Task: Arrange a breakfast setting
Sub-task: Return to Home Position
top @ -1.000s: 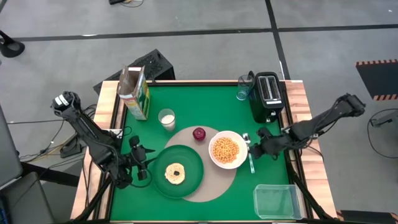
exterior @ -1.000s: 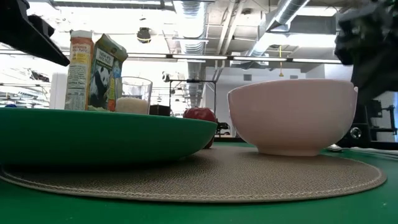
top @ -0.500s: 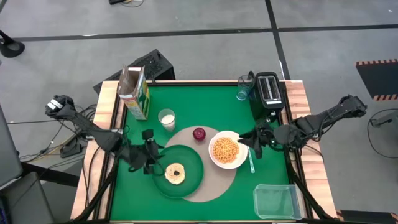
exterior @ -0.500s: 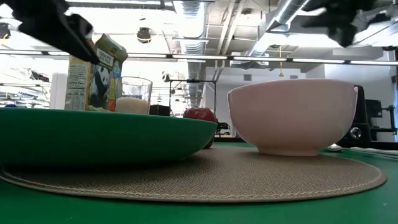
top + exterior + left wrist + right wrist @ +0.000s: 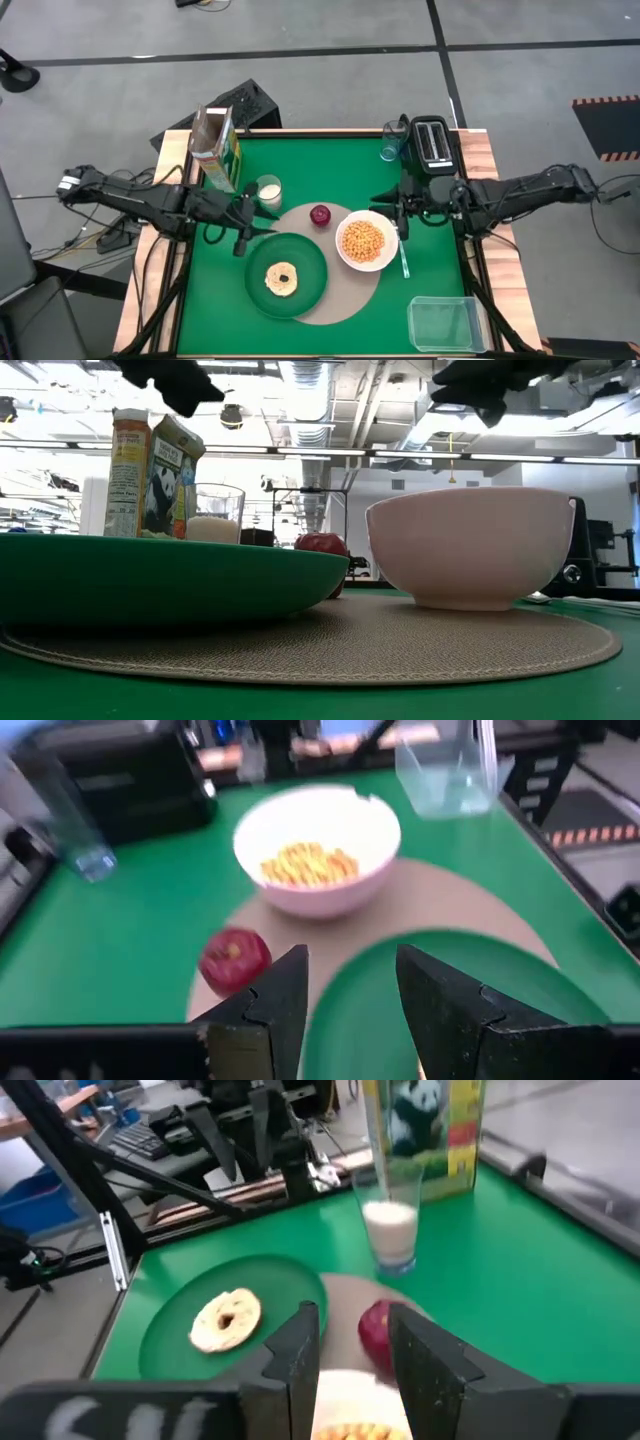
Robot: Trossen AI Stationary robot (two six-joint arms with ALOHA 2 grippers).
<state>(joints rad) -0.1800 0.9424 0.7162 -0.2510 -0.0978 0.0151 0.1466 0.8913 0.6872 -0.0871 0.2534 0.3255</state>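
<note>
So the big green table (image 5: 300, 165) has everything laid out. Both dark arms stretch in high from the sides. The left gripper (image 5: 352, 960) hangs above the far-left rim of the plate, close to the glass, fingers parted with a medium gap and nothing between them. The right gripper (image 5: 352, 1315) is up over the far-right side of the bowl, also partly open and empty.

The round beige woven placemat (image 5: 350, 290) sits front and centre. The dark green round plate (image 5: 305, 262) covers its left-front part and hangs over the edge a bit. The tall green-yellow cereal box (image 5: 215, 148) stands upright at the back left, off the mat. The white bowl (image 5: 470, 550), holding yellow cereal, is on the mat's right side. The clear glass of milk (image 5: 267, 190) is just off the mat, near the box. The red apple (image 5: 320, 214) sits on the mat's far edge between glass and bowl. The small pale bagel (image 5: 281, 278) lies in the middle of the plate. The small pale-handled spoon (image 5: 403, 255) lies on the table just right of the bowl.
</note>
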